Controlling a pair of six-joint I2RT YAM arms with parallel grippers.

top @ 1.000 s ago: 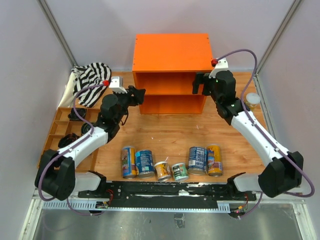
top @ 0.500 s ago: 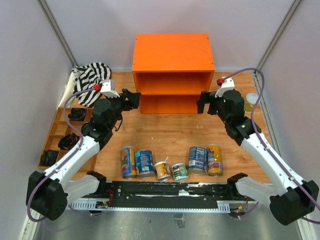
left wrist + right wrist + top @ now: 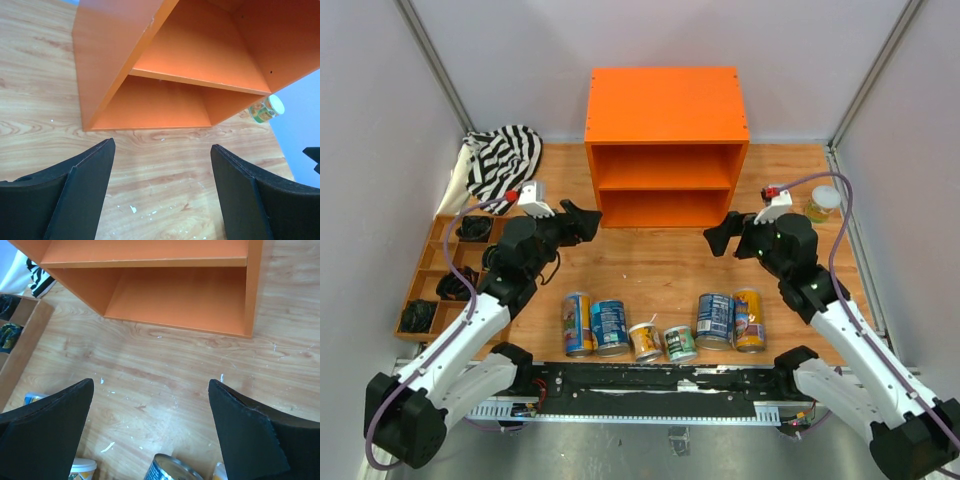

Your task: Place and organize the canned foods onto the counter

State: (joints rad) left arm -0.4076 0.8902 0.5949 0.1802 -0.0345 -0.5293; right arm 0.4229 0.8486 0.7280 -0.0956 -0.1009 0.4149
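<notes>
Overhead: six canned foods [image 3: 609,326] sit in a row on the table near the arm bases, well apart from the counter [image 3: 665,105]. Left gripper [image 3: 588,222] and right gripper [image 3: 720,236] hover before its front corners.
Left wrist: jaws apart, nothing between them; counter shelf ahead.
Right wrist: jaws wide, empty; one tin top [image 3: 167,467] below.

pale grey walls [image 3: 380,120] enclose a light wooden table [image 3: 660,270] under even light.
</notes>
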